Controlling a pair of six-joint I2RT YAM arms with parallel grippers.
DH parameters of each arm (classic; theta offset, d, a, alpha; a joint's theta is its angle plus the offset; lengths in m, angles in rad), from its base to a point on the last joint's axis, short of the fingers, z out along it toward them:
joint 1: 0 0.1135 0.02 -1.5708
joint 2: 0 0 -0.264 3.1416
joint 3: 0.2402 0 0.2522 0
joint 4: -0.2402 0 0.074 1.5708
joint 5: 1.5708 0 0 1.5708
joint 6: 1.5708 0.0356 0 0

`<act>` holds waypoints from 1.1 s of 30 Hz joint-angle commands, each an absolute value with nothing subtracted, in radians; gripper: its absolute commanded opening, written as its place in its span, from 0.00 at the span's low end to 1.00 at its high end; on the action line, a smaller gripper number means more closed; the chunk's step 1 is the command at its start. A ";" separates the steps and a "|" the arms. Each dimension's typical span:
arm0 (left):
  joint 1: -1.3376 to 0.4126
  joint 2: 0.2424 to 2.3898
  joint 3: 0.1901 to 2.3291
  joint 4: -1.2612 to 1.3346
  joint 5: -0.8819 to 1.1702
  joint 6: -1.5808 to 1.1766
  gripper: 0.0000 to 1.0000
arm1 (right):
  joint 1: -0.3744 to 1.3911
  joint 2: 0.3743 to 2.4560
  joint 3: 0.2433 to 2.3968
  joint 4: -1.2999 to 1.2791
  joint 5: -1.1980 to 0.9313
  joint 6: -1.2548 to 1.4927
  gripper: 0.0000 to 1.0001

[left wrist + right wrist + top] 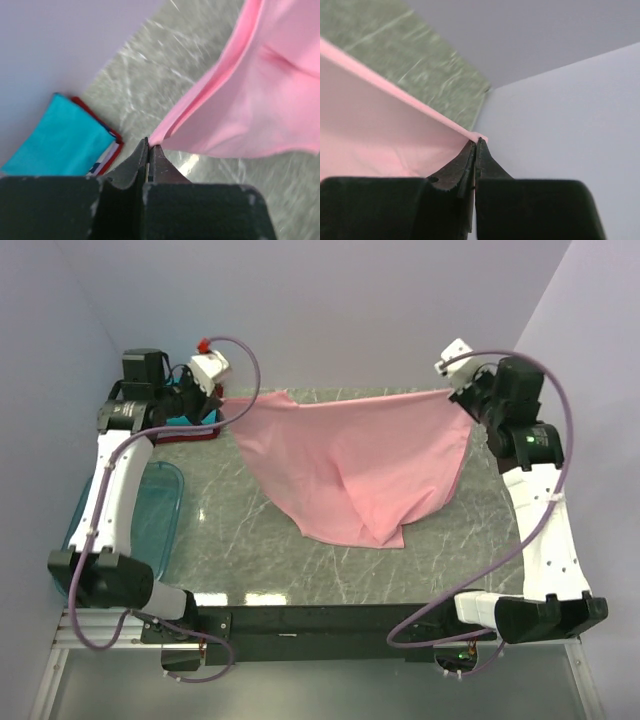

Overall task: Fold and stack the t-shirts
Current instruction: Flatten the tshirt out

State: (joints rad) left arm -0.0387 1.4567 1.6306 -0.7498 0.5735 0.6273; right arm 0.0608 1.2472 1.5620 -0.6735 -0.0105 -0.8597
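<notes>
Top external view, nearest first: the grey marbled table (pixel 250 560) carries a pink t-shirt (pixel 350 465), whose rounded lower fold sags toward the arm bases and seems to rest on the table. A translucent blue bin (pixel 176 490) sits well to the left of the pink t-shirt, at the table's edge. The pink t-shirt's far edge is stretched nearly straight between the two arms. The left end effector (pixel 226 403) is clamped tight on the far-left corner, and the right end effector (pixel 456 393) is clamped tight on the far-right corner; each wrist view shows the pink cloth nipped at the fingertips (pixel 149 146). Just left of the pink t-shirt's held left corner lies a folded teal t-shirt (pixel 60 132) atop a shirt with red and white edges (pixel 109 154).
</notes>
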 commanded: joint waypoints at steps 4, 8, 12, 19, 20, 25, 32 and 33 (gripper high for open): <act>-0.023 1.212 1.707 -0.553 0.398 0.302 0.00 | 0.058 1.151 1.752 -0.611 0.063 -0.787 0.00; -0.025 1.094 1.767 -0.540 0.305 0.232 0.00 | 0.058 1.040 1.778 -0.574 0.074 -0.772 0.00; -0.023 0.964 1.812 -0.545 0.259 0.195 0.00 | 0.060 0.896 1.760 -0.520 0.074 -0.779 0.00; -0.023 0.827 1.928 -0.629 0.193 0.190 0.00 | 0.058 0.744 1.787 -0.465 0.055 -0.796 0.00; -0.023 0.815 1.954 -0.635 0.177 0.192 0.00 | 0.058 0.733 1.793 -0.459 0.046 -0.801 0.00; -0.023 0.782 2.057 -0.699 0.100 0.244 0.00 | 0.057 0.710 1.802 -0.434 0.028 -0.837 0.00; -0.023 0.743 1.935 -0.795 0.184 0.316 0.01 | 0.057 0.726 1.688 -0.419 -0.027 -0.894 0.00; -0.025 0.732 1.892 -0.802 0.199 0.328 0.00 | 0.058 0.716 1.651 -0.419 -0.031 -0.905 0.00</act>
State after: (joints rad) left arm -0.0330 0.7387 1.9858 -0.7185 0.2565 0.2607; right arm 0.0628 0.6838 1.7248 -0.4358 -0.0853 -0.8524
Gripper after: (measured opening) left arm 0.020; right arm 0.008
